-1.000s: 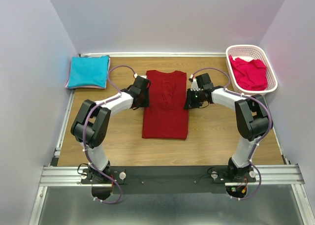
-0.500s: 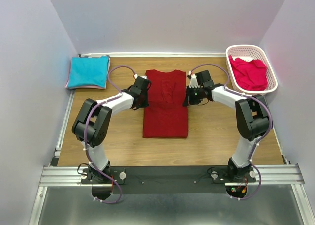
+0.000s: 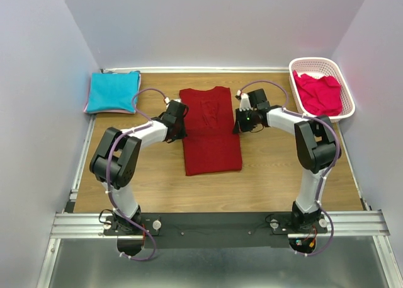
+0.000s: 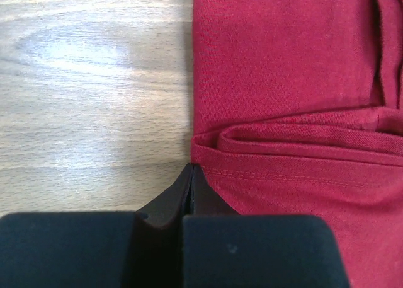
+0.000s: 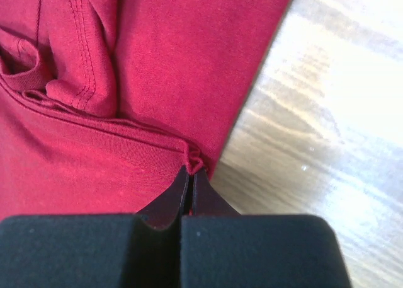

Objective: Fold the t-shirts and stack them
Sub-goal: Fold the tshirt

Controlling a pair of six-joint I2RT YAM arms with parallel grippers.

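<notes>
Having just snapped both sets of jaws fully shut, now pinching the side edges of the dark red t-shirt, lying mid-frame on the desk, with left gripper and right gripper, tugging it slightly up-frame, likely straightening the fold already made.

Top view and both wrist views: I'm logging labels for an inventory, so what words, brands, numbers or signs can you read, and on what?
None: no readable text in any view.
The dark red t-shirt, turquoise t-shirt, pinkish-red t-shirt and white basket show no print, tag or logo.
The left arm and right arm show no legible marking; anything there is too small to tell.
</notes>
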